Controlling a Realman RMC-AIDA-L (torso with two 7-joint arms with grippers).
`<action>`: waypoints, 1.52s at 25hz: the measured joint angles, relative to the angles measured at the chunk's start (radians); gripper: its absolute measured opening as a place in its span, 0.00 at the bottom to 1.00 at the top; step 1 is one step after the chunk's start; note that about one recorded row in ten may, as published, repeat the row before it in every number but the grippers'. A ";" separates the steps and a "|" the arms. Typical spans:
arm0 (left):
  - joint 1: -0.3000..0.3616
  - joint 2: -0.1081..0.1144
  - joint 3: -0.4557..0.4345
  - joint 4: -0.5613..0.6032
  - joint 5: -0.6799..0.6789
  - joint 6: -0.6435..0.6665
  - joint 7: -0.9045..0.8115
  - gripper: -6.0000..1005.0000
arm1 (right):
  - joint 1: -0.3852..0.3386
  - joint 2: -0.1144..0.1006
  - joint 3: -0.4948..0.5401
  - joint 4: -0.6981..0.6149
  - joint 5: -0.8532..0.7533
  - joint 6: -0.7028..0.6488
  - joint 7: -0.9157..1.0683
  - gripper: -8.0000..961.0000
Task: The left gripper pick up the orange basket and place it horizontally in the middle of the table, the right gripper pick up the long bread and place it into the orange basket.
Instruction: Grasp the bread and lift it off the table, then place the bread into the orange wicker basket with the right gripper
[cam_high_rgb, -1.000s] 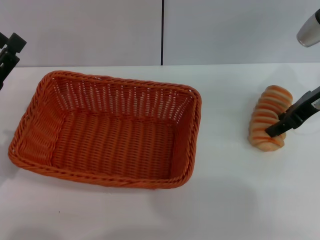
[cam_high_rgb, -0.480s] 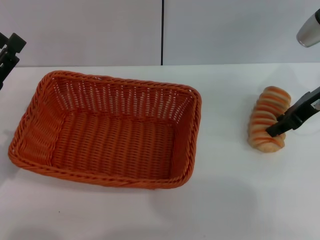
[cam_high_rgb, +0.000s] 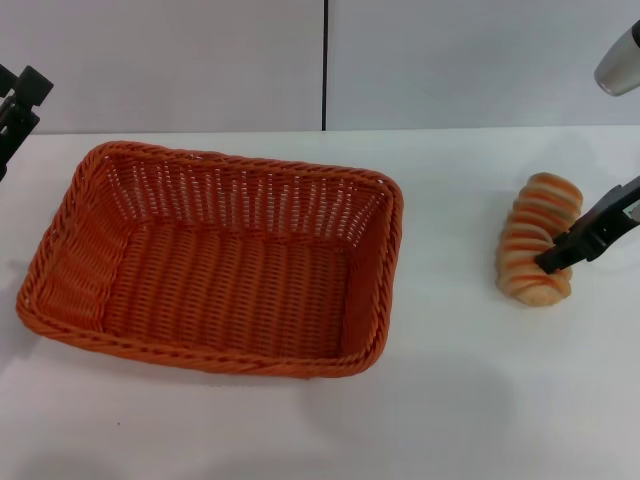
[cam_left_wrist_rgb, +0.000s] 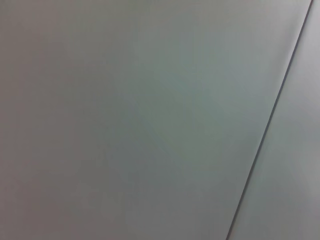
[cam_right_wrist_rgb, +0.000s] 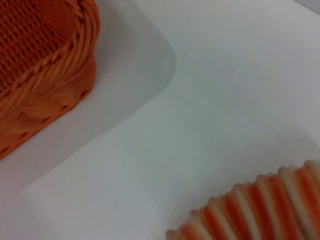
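Note:
The orange basket (cam_high_rgb: 215, 260) lies lengthwise on the white table (cam_high_rgb: 450, 390), left of centre, and holds nothing. The long bread (cam_high_rgb: 535, 225), tan with orange-brown stripes, rests on the table to the right of the basket. My right gripper (cam_high_rgb: 552, 260) reaches in from the right edge and lies against the bread's right side. In the right wrist view the bread (cam_right_wrist_rgb: 260, 205) fills one corner and the basket's rim (cam_right_wrist_rgb: 40, 75) another. My left gripper (cam_high_rgb: 15, 100) hangs at the far left edge, above and clear of the basket.
A light grey wall with a dark vertical seam (cam_high_rgb: 325, 65) stands behind the table. The left wrist view shows only that wall and its seam (cam_left_wrist_rgb: 270, 125). Bare tabletop lies between the basket and the bread.
My right gripper has closed further at the bread's right side. The basket and left arm have not moved.

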 joint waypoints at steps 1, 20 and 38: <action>0.000 0.000 0.000 0.000 0.000 0.000 -0.002 0.76 | -0.001 0.000 0.001 0.000 0.000 0.000 0.000 0.33; -0.006 0.001 0.000 0.000 -0.003 -0.001 -0.009 0.76 | -0.057 0.013 0.063 -0.139 0.056 0.006 0.000 0.22; -0.015 0.002 -0.002 0.005 -0.006 -0.012 -0.020 0.76 | -0.096 0.029 -0.121 -0.307 0.901 -0.064 -0.243 0.13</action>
